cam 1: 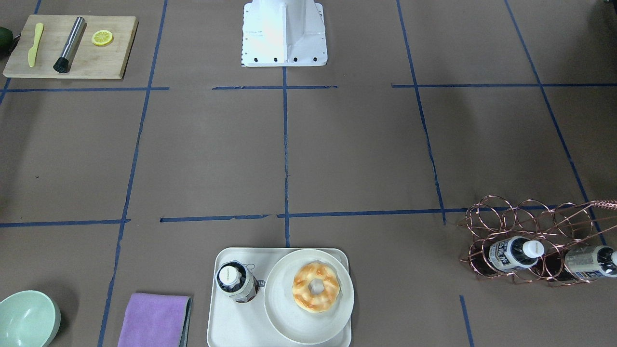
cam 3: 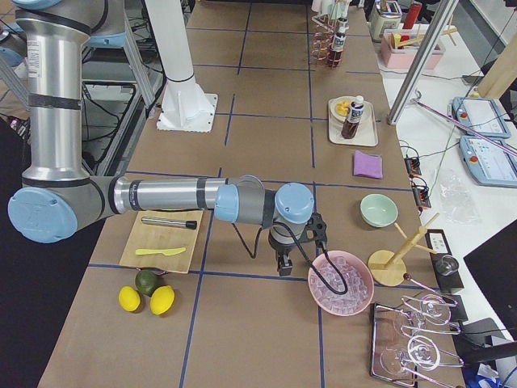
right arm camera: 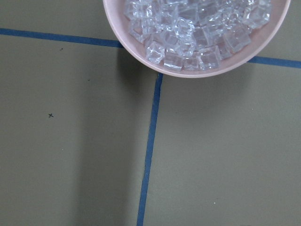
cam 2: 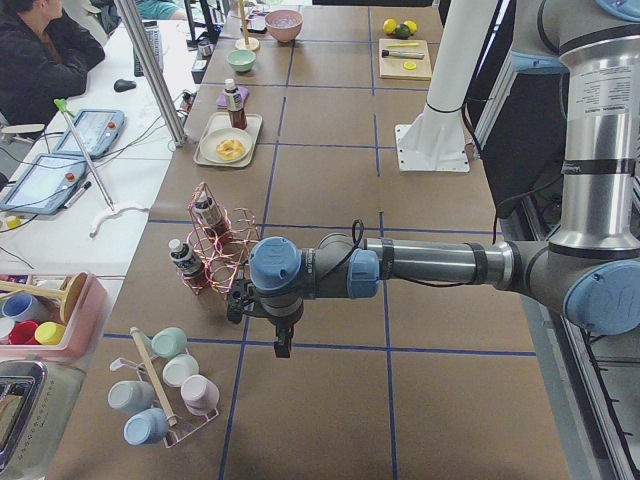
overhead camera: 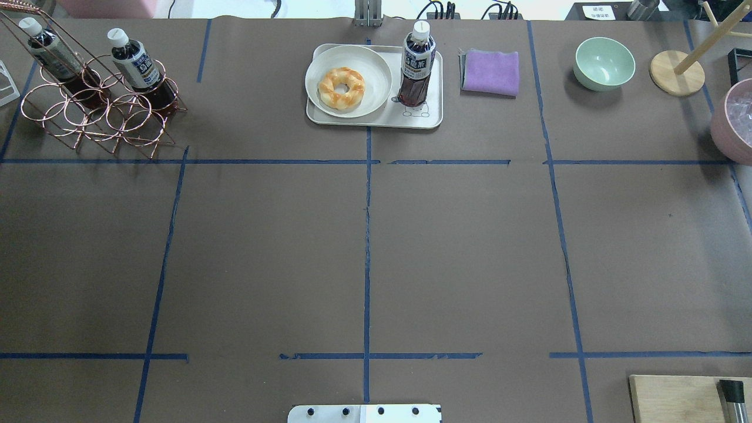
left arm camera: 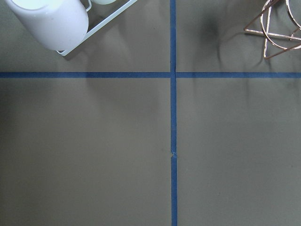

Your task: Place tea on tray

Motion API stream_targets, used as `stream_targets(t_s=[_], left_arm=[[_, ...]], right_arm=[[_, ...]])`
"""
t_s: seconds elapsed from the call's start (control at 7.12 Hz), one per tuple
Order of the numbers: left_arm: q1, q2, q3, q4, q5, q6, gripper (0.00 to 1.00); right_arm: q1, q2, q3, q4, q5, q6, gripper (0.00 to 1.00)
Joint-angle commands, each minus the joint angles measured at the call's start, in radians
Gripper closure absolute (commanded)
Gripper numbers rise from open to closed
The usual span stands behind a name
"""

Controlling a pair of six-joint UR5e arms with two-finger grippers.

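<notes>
A tea bottle (overhead camera: 417,67) with dark liquid and a white cap stands upright on the cream tray (overhead camera: 420,116), over its cartoon animal, at the table's far middle. It also shows in the front-facing view (cam 1: 235,282). No gripper touches it. My left gripper (cam 2: 283,350) shows only in the left side view, hanging high over the table beside the copper rack (cam 2: 222,245), far from the tray. My right gripper (cam 3: 283,268) shows only in the right side view, next to the pink ice bowl (cam 3: 339,283). Both are open.
A round plate (overhead camera: 376,64) with a donut (overhead camera: 341,88) fills the tray's other half. The copper rack (overhead camera: 100,106) holds two more bottles (overhead camera: 134,61). A purple cloth (overhead camera: 490,71), a green bowl (overhead camera: 604,63) and a cutting board (cam 1: 72,46) lie around.
</notes>
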Motion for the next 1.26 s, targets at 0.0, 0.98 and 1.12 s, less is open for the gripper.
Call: stream_targets(t_s=[0.0, 0.98, 1.12], left_arm=[[-0.001, 0.0, -0.002, 0.0, 0.0, 0.001, 0.0], [0.0, 0.0, 0.003, -0.002, 0.004, 0.002, 0.0], [0.0, 0.0, 0.003, -0.012, 0.004, 0.002, 0.0]], right_arm=[[0.037, -0.01, -0.018, 0.0, 0.005, 0.002, 0.0], [0.051, -0.01, -0.019, 0.0, 0.005, 0.002, 0.0], [0.051, -0.01, -0.019, 0.0, 0.005, 0.002, 0.0]])
